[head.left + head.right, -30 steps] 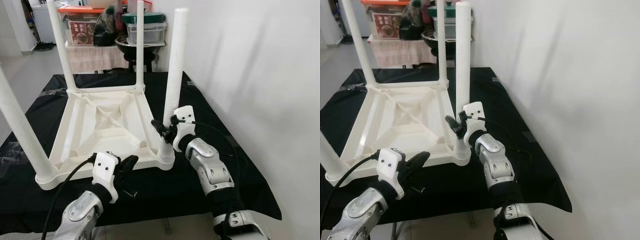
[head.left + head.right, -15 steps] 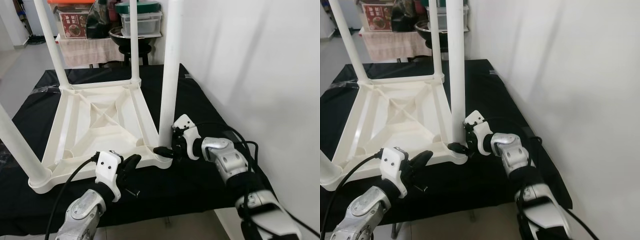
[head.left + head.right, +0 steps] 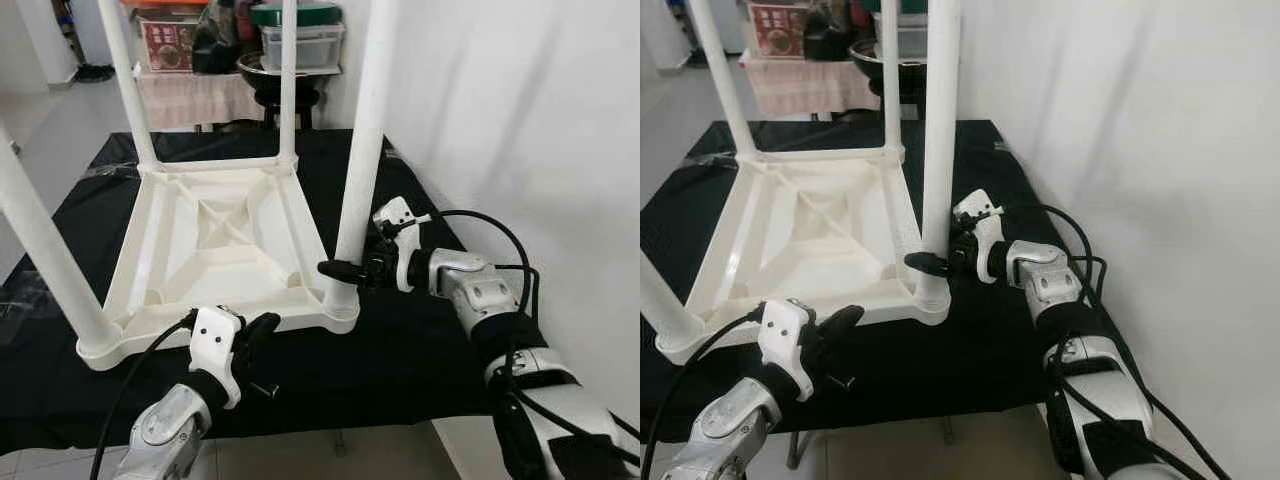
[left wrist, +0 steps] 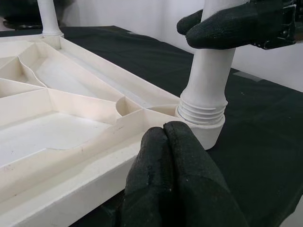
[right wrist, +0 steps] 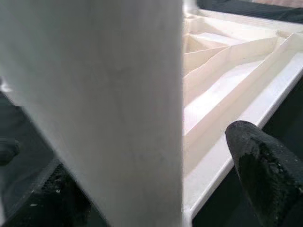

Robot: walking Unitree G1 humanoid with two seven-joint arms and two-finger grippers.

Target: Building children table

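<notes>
Four white legs rise from the upturned children's table (image 3: 215, 235) on the black-draped worktop (image 3: 420, 345); right hand (image 3: 352, 268) has its jaws around the near-right leg (image 3: 360, 150), left hand (image 3: 258, 335) pressed together beside the rim.

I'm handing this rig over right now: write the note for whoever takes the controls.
Right gripper: jaws around the lower end of the near-right leg, just above its threaded socket; whether they clamp it is unclear.
Left gripper: jaws shut, holding nothing, at the near edge of the upturned white tabletop.
Tabletop lies upside down on the black cloth. All four legs stand in their corner sockets.
Left: confirm the near-right leg is screwed fully home, check the others, then turn the table upright.
</notes>
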